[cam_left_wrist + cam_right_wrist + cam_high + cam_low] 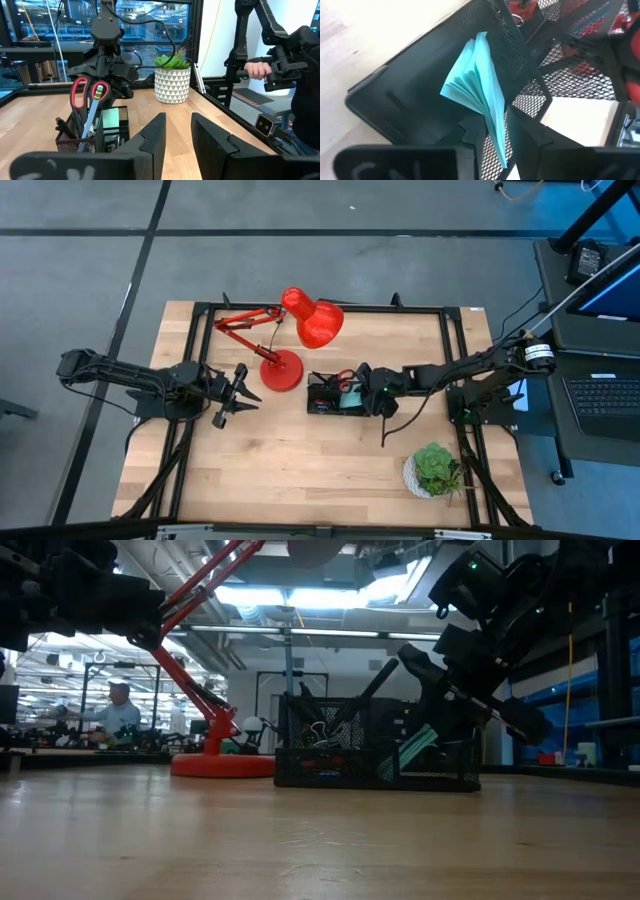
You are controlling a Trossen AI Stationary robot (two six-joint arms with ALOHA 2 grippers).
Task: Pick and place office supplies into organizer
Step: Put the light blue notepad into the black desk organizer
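Right gripper (492,131) at the black mesh organizer (335,394) in mid-counter beside the red lamp (285,340), jaws pinching a teal sticky-note pad (477,82) inside it. Scissors (80,95) and pen (96,107) upright in the organizer. Left gripper (235,393) well apart over bare counter (300,460), jaws mostly shut, empty.

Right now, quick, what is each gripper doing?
Left gripper: mostly shut, empty, waiting left of the red desk lamp.
Right gripper: fingers around the teal sticky-note pad at the black mesh organizer.

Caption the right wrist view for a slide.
Right gripper lowering teal sticky-note pad into black mesh organizer.
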